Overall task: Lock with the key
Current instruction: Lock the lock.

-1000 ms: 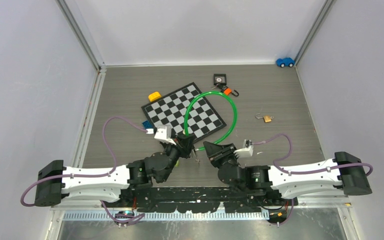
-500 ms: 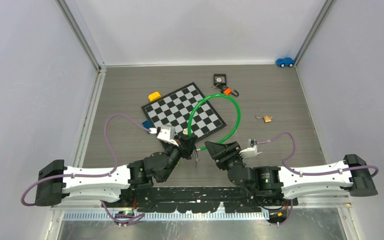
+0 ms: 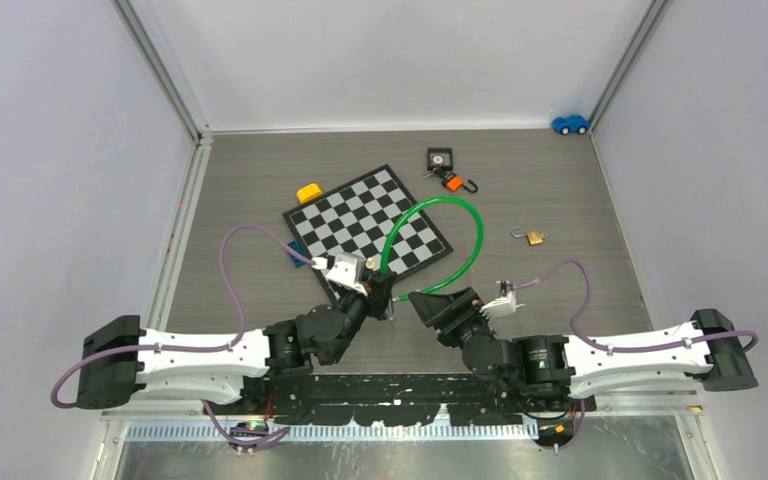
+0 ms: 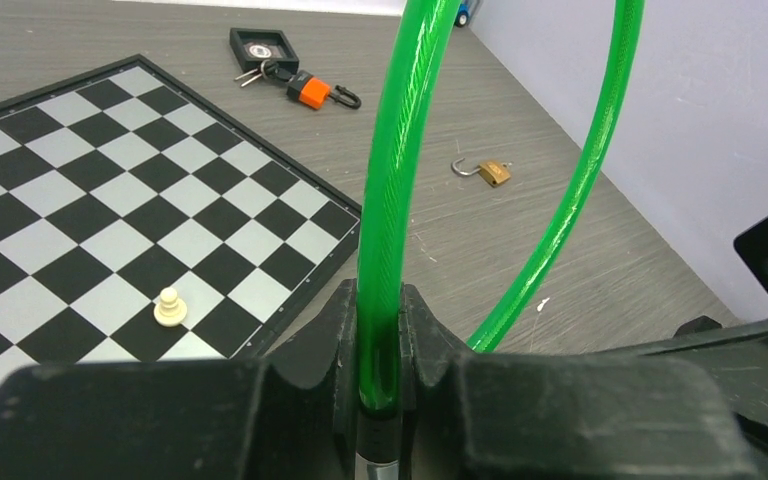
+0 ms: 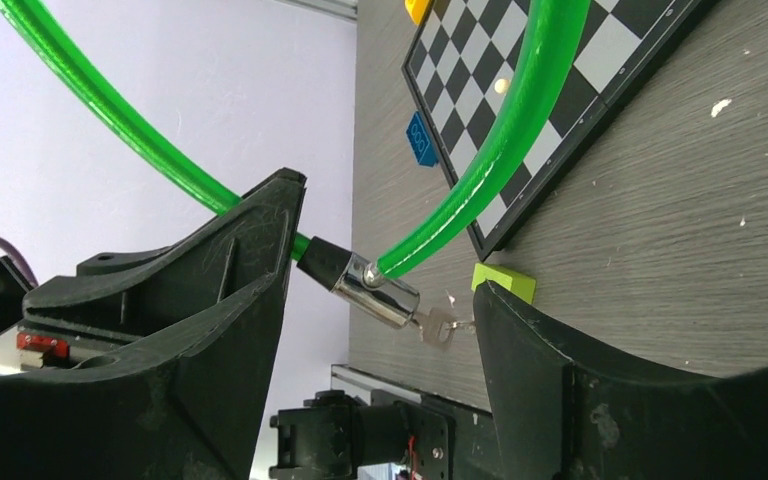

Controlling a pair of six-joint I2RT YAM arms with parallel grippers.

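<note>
Holding the green cable lock [image 4: 390,200] in left jaws; wide right jaws flank its silver key [image 5: 442,326], which likely needs pinching and turning next.

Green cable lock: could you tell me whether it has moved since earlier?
Yes. The green cable has shifted down the top view; its arch, earlier reaching the orange key fob, now stops short of it.

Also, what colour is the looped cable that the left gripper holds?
The looped plastic-coated cable is bright green; the left wrist view shows it best.
</note>
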